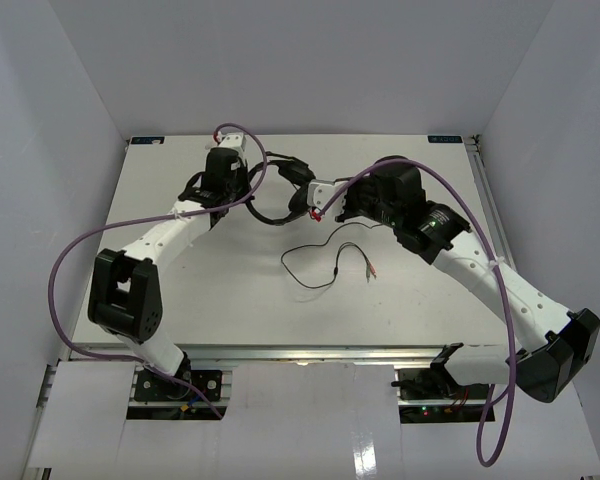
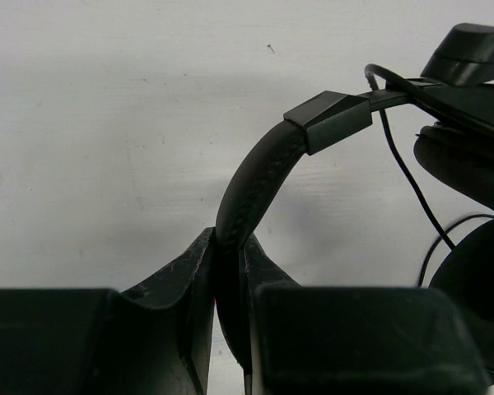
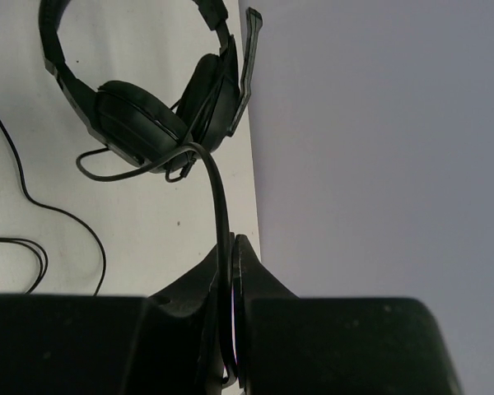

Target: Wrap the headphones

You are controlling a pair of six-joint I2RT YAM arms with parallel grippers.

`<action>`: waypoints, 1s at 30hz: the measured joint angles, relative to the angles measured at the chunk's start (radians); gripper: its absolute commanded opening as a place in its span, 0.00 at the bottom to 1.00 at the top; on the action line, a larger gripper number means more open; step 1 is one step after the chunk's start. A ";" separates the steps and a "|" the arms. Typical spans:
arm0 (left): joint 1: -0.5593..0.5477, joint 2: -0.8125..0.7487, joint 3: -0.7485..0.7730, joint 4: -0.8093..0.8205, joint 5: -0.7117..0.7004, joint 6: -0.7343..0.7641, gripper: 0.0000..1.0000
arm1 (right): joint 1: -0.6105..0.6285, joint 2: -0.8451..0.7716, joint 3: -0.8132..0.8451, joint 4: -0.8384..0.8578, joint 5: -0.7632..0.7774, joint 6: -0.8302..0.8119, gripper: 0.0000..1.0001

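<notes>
The headphones [image 1: 295, 172] are held above the table [image 1: 230, 300], toward its far edge and near its middle. The left gripper [image 2: 229, 251] is closed tight, and the padded headband [image 2: 251, 185] is pinched between its two fingers. The right gripper [image 3: 228, 263] is also closed, with the thin cord [image 3: 218, 185] caught between its fingers, near the earcups [image 3: 140, 123]. The rest of the cord is spread in loose loops on the table, nearer its front edge than the headphones are. The plug ends [image 1: 370, 270] are laid flat on the table top.
</notes>
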 measured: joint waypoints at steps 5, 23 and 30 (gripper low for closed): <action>-0.028 0.087 0.034 0.013 0.011 0.003 0.00 | 0.000 0.009 0.034 -0.030 -0.028 -0.005 0.08; -0.036 0.151 0.161 0.037 0.132 -0.135 0.00 | 0.026 0.038 0.132 -0.173 -0.207 -0.068 0.08; -0.011 0.159 0.194 0.045 0.156 -0.198 0.00 | 0.026 0.032 0.121 -0.199 -0.208 -0.076 0.08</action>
